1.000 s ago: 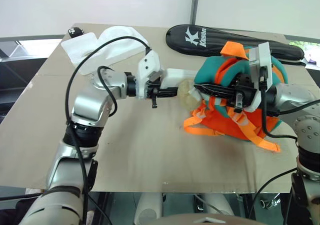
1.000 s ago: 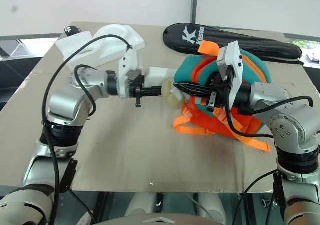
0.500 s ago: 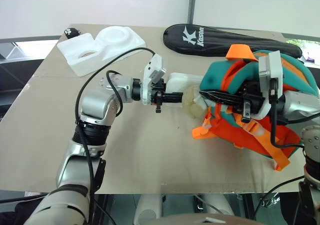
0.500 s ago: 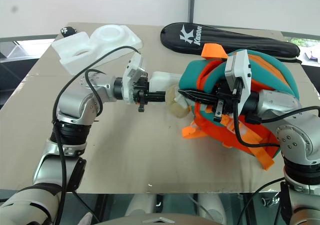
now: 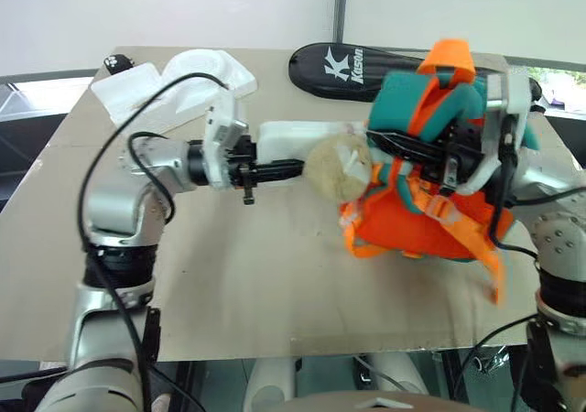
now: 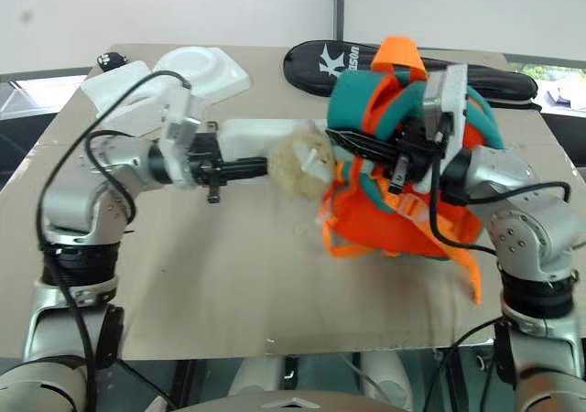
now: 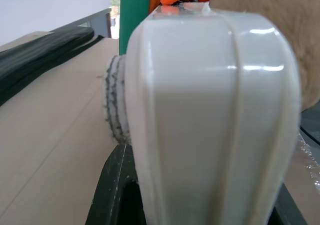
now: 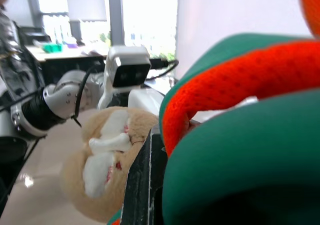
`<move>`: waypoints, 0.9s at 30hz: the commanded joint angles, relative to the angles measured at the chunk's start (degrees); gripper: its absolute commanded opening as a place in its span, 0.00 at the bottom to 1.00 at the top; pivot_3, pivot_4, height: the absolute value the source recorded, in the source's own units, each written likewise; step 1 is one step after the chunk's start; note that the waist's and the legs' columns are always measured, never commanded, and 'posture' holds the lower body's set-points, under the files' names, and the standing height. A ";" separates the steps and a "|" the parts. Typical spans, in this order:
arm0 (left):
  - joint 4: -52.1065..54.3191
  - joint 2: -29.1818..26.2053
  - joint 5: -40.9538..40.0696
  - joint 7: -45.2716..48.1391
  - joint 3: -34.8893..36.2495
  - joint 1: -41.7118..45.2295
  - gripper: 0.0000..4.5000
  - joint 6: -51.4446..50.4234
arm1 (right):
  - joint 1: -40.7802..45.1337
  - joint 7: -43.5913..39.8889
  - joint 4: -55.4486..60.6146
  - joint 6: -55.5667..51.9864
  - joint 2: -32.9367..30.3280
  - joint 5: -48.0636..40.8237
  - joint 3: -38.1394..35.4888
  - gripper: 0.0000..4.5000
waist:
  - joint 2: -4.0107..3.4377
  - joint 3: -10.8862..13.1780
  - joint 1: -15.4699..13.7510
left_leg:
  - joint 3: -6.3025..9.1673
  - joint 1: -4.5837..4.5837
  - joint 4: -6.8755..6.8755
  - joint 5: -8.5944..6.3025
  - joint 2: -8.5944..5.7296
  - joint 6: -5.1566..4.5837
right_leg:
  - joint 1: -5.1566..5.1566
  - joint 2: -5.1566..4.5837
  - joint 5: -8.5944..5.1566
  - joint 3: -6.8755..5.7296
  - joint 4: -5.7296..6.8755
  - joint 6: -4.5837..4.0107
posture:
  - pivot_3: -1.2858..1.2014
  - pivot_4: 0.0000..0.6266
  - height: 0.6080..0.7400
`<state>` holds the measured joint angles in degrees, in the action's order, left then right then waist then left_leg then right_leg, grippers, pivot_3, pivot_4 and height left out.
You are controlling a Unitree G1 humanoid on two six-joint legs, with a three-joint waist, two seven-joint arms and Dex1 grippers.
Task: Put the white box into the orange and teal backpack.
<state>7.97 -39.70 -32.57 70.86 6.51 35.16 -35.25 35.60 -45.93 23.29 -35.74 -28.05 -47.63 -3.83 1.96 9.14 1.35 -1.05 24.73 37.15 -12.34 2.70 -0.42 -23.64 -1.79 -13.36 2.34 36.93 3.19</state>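
Observation:
The white box [image 5: 291, 138] is pinched flat between the black fingers of my left gripper [image 5: 286, 161], which points level towards the backpack; in the left wrist view the box [image 7: 210, 110] sits between both fingers [image 7: 113, 185]. The box's far end reaches the tan plush toy [image 5: 337, 167] hanging at the mouth of the orange and teal backpack [image 5: 417, 220]. My right gripper [image 5: 380, 139] is shut on the backpack's teal and orange rim [image 8: 235, 150] and holds the bag up off the table. The bag's inside is hidden.
A long black racket case [image 5: 362, 64] lies behind the backpack at the table's far edge. A bulky white foam tray [image 5: 179, 82] and a small black object [image 5: 113, 62] sit at the far left corner. Bare tan tabletop [image 5: 265, 265] stretches in front.
The left gripper has drawn back to the left with the box. The right gripper has raised the backpack, so the bag stands more upright and the plush toy has swung to face me.

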 commanded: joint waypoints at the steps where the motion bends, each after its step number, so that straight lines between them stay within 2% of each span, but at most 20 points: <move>1: 8.91 -3.93 -6.31 -0.66 5.75 -2.23 0.21 -2.50 | 6.29 -1.94 -2.71 4.37 3.45 0.95 1.51 0.00 | -0.04 0.04 0.14 | -0.03 0.01 -0.01 0.00 0.00 0.00 | -0.02 0.00 0.00 0.03 -0.02 0.00 | 0.52 0.24 1.00; 5: 13.23 -6.61 -8.52 -2.64 8.66 -5.76 0.21 -4.23 | 3.00 -6.06 -4.69 7.47 0.69 8.00 5.42 0.00 | -0.03 0.03 -1.11 | -0.02 0.09 -0.06 -0.01 -0.04 0.01 | -0.01 -0.13 -0.01 -0.09 -0.12 0.02 | 0.52 0.24 1.00; 10: 15.84 -8.44 -5.19 -2.29 5.69 -9.80 0.21 -0.03 | -3.46 -6.15 -4.58 9.47 -3.15 13.53 6.46 0.00 | 0.00 0.02 -2.00 | -0.10 0.05 0.03 -0.01 -0.15 0.00 | 0.04 -0.23 -0.02 -0.04 -0.10 0.03 | 0.52 0.24 1.00; 14: 15.39 -5.45 -3.46 -6.06 -1.91 -6.85 0.21 -2.67 | -9.15 -6.49 -0.61 11.05 -6.21 14.45 5.23 0.00 | 0.04 -0.01 -2.51 | -0.02 -0.07 0.06 0.00 -0.14 -0.01 | 0.18 -0.20 -0.03 -0.10 -0.06 0.01 | 0.52 0.24 1.00; 16: 13.76 -2.63 -5.06 -8.88 -4.86 -3.29 0.21 -7.47 | -9.30 -6.00 0.71 10.43 -6.45 13.77 4.99 0.00 | 0.03 0.00 -2.46 | -0.03 -0.07 0.17 0.00 -0.17 -0.02 | 0.21 -0.18 -0.03 -0.04 -0.04 0.01 | 0.52 0.24 1.00; 19: 11.37 -1.13 -2.43 -7.83 -11.61 1.32 0.21 -9.76 | -9.07 -5.68 2.03 10.23 -6.69 14.37 5.51 0.00 | 0.09 -0.04 -1.99 | -0.02 -0.06 0.26 0.00 -0.17 -0.02 | 0.21 -0.12 0.01 0.03 -0.01 0.06 | 0.52 0.24 1.00; 22: 5.78 2.87 0.33 -9.05 -17.02 7.12 0.21 -11.56 | -9.44 -4.70 3.45 9.69 -6.62 14.44 5.51 0.00 | 0.07 -0.03 -1.98 | 0.00 -0.06 0.16 0.00 -0.16 -0.02 | 0.16 -0.05 0.00 0.06 0.00 0.06 | 0.52 0.24 1.00; 27: -3.15 10.12 8.80 -10.21 -25.17 12.48 0.21 -6.12 | -10.71 -3.10 4.49 10.16 -6.40 16.35 5.81 0.00 | 0.07 -0.03 -2.17 | 0.03 0.01 0.15 0.00 -0.16 -0.02 | 0.16 -0.04 -0.01 0.03 -0.03 0.06 | 0.52 0.24 1.00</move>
<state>4.95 -31.09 -25.46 60.19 -15.41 46.58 -44.02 24.60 -50.78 25.95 -26.33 -34.59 -31.77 3.46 2.03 9.12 -0.81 -1.05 24.75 37.31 -12.34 2.53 -0.44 -23.48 -1.85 -13.36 2.40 36.87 3.26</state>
